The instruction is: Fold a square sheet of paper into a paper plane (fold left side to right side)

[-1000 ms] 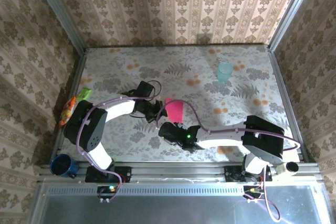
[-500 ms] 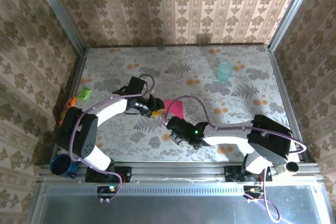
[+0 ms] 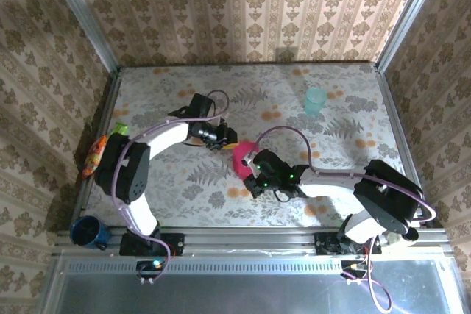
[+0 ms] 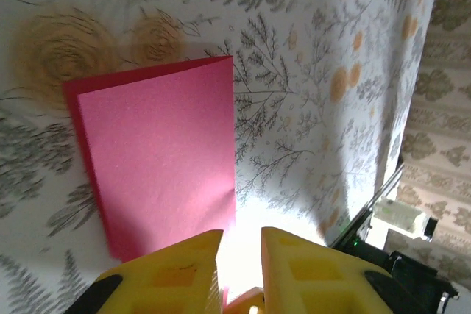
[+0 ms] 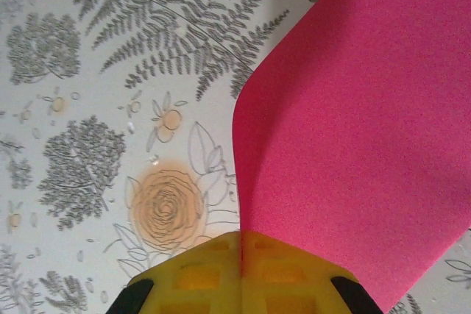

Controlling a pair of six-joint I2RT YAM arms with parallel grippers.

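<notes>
From above, the square sheet of paper (image 3: pixel 241 158) lies on the table (image 3: pixel 331 93) between the left gripper (image 3: pixel 227 139) and the right gripper (image 3: pixel 252 169). In the left wrist view, the left gripper (image 4: pixel 241 239) has its jaws narrowly parted at the folded sheet's (image 4: pixel 158 159) near edge. In the right wrist view, the right gripper (image 5: pixel 240 237) is clenched, pinching the sheet's (image 5: pixel 360 145) upcurled edge.

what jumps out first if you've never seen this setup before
The magenta-red sheet of paper at mid-table stands out, vivid against the pale floral table, with both arms bent over it. The right gripper is shut on one edge, and the sheet bows away from it, while the left gripper sits at the opposite side. A pale teal cup stands apart toward the far right.
</notes>
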